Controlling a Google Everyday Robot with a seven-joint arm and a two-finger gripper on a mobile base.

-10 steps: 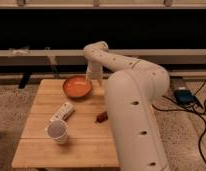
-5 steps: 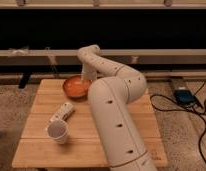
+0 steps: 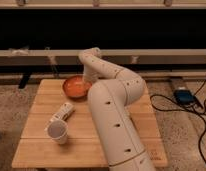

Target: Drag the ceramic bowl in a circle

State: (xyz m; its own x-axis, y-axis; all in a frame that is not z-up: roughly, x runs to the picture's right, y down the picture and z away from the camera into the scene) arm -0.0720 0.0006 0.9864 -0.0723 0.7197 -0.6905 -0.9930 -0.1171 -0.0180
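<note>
The ceramic bowl (image 3: 74, 87) is seen on the wooden table (image 3: 38, 152), close to the far edge and a little left of its middle, upright and well apart from the near corners. The gripper (image 3: 88, 81) is brought down at the bowl's right side, at or just over the right part of the rim, so the bowl lies to the left of the gripper as the camera sees it. Being round, the bowl has no long axis to be reckoned with, and only one arm (image 3: 113, 107) is present, stretched from the near right of the table across to the far edge.

Whether the gripper is released or clenched cannot be told, since its end is merged with the wrist and the bowl's rim. Contact with the rim seems likely but cannot be confirmed. Nothing is seen to be lifted.

A white paper cup (image 3: 59, 126) stands upright towards the near left of the table, its mouth turned up, well apart from the bowl.

It is judged that the circle will have to be kept towards the table's middle, because little room is left between the bowl and the far edge, and the cup would be met if the path were swung wide to the near left.
</note>
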